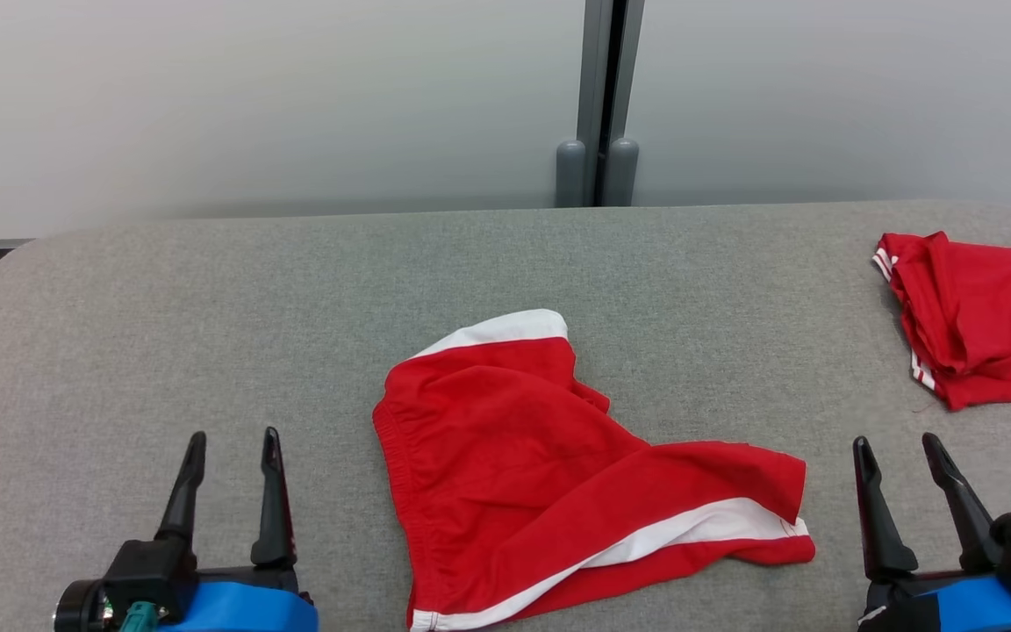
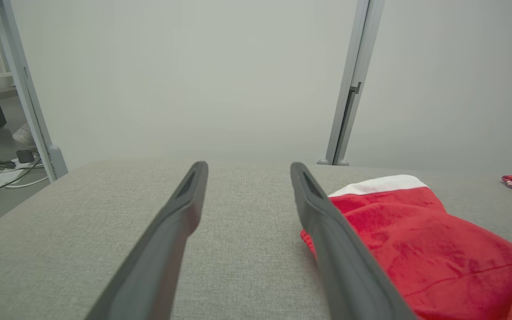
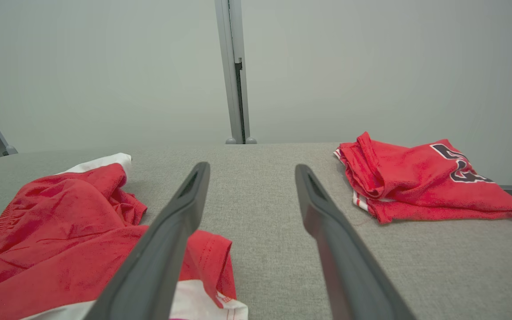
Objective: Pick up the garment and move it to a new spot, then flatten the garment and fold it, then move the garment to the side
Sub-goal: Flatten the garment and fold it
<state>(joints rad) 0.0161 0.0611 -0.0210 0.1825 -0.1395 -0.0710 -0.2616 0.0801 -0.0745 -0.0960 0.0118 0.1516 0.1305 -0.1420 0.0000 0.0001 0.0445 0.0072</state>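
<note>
Right wrist view | red shorts [image 3: 60, 231] | folded jersey [image 3: 416, 186]: dark lettering, unreadable

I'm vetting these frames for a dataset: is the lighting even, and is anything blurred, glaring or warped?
Head view: soft, even light, no glare; the red shorts are sharp. Left wrist view: the left pincer softens toward the bottom edge, and the wall post leans from the wide lens. Right wrist view: the folded red shirt is crisp, the right pincer soft up close.
</note>
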